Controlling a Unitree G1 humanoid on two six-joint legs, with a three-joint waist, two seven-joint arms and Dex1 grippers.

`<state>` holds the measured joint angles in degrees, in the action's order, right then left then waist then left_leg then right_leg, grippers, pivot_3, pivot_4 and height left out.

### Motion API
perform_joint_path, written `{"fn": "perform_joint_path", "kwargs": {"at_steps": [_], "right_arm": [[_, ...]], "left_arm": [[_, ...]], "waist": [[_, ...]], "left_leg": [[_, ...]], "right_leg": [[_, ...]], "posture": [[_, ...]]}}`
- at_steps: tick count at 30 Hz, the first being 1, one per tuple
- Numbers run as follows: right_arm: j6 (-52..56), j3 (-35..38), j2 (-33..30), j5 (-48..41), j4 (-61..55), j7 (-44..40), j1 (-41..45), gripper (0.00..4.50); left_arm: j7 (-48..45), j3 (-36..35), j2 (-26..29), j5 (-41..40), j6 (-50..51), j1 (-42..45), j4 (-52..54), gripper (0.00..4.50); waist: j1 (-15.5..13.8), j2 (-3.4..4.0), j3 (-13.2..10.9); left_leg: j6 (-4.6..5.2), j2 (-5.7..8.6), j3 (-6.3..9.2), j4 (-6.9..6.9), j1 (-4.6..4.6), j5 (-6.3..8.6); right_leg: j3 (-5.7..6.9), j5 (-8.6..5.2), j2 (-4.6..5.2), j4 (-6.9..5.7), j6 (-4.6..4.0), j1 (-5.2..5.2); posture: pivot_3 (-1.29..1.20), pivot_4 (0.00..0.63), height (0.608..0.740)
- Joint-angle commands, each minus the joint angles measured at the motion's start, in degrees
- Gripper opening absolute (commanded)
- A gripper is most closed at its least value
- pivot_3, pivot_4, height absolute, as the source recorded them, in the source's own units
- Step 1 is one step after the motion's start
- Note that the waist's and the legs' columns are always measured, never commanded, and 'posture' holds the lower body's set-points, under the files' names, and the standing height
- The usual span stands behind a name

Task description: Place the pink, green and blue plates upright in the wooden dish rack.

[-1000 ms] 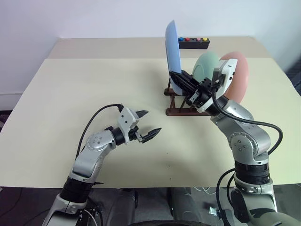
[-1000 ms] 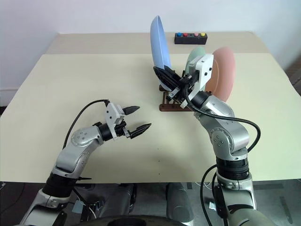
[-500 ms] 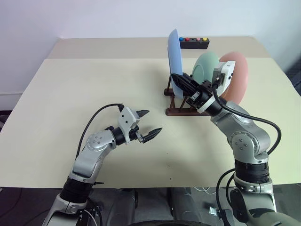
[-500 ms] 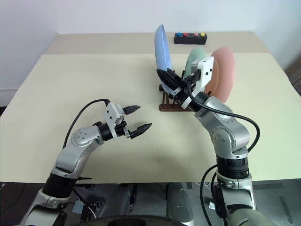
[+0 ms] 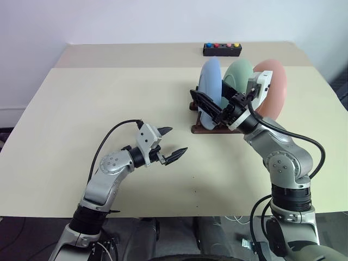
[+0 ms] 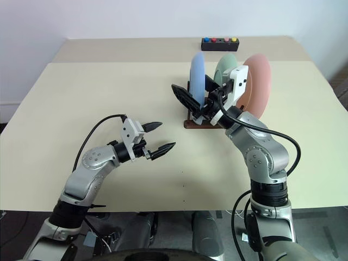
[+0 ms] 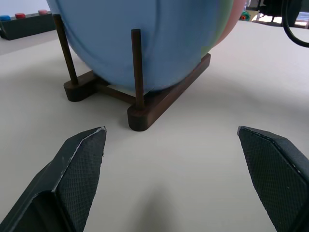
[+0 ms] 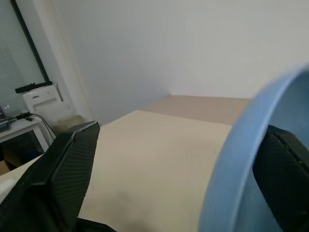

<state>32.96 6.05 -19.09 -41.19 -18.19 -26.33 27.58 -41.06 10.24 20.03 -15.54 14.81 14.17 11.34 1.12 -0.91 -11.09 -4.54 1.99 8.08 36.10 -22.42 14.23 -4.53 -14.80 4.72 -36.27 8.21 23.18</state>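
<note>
The blue plate [image 5: 211, 89], held high and clamped 1 second ago, is now seated upright in the wooden dish rack [image 5: 205, 128], right of frame centre, beside the green plate [image 5: 239, 76] and pink plate [image 5: 272, 89]. The right gripper [image 5: 213, 100] is now spread apart, straddling the blue rim. All 3 plates being racked, the task is judged essentially complete. The left gripper [image 5: 169, 144] is held open over bare desk [image 5: 81, 109], lower left of centre. Ample open room is left there; the button box [image 5: 222, 49] is set well behind.
</note>
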Motion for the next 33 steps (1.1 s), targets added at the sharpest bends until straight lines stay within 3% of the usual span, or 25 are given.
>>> {"fn": "perform_joint_path", "kwargs": {"at_steps": [1, 17, 24, 30, 33], "right_arm": [[-1.16, 0.93, -0.59, 0.71, -1.54, 0.03, 0.61, 4.46], [-2.63, 0.88, -6.69, 8.08, -2.86, -0.17, 5.47, 4.46], [-5.93, 1.18, -12.35, 13.2, -5.08, -2.57, 7.92, 4.46], [-8.72, 9.42, -20.5, 10.19, -8.36, -9.88, 2.51, 4.46], [-8.12, 18.07, -25.59, 7.93, -9.93, -16.23, -8.24, 4.46]], "left_arm": [[-0.15, -0.22, -0.16, -0.25, -0.48, 0.45, 1.27, 4.5], [-0.52, 0.26, -0.62, -0.22, -0.56, 0.47, 0.99, 4.5], [0.09, -0.27, -1.08, 0.1, -1.46, 0.39, 0.42, 4.5], [1.97, -4.23, 0.38, 0.6, -3.23, 0.98, -1.69, 4.5], [1.78, -8.35, 3.6, 0.67, -5.05, 0.65, -4.34, 4.5]], "waist": [[0.0, 0.0, 0.0], [-0.04, 0.02, -0.01], [-0.1, 0.03, -0.02], [-0.31, 0.02, -0.02], [-0.53, 0.01, -0.01]], "left_leg": [[0.0, 0.0, 0.0, 0.0, 0.0, 0.0], [0.0, 0.0, 0.0, -0.01, -0.01, 0.0], [0.0, 0.0, 0.0, -0.01, -0.02, 0.0], [0.01, 0.0, -0.01, -0.01, -0.03, 0.01], [0.03, 0.0, -0.01, 0.0, -0.03, 0.02]], "right_leg": [[0.0, 0.0, 0.0, 0.0, 0.0, 0.0], [0.0, 0.0, 0.0, 0.02, 0.0, 0.0], [0.0, 0.0, 0.0, 0.03, 0.0, 0.0], [0.01, -0.01, 0.01, 0.07, 0.01, -0.02], [0.01, -0.01, 0.01, 0.09, 0.01, -0.05]], "posture": [[0.0, 0.15, 0.74], [0.0, 0.15, 0.74], [0.0, 0.15, 0.74], [0.0, 0.15, 0.74], [0.0, 0.15, 0.74]]}}
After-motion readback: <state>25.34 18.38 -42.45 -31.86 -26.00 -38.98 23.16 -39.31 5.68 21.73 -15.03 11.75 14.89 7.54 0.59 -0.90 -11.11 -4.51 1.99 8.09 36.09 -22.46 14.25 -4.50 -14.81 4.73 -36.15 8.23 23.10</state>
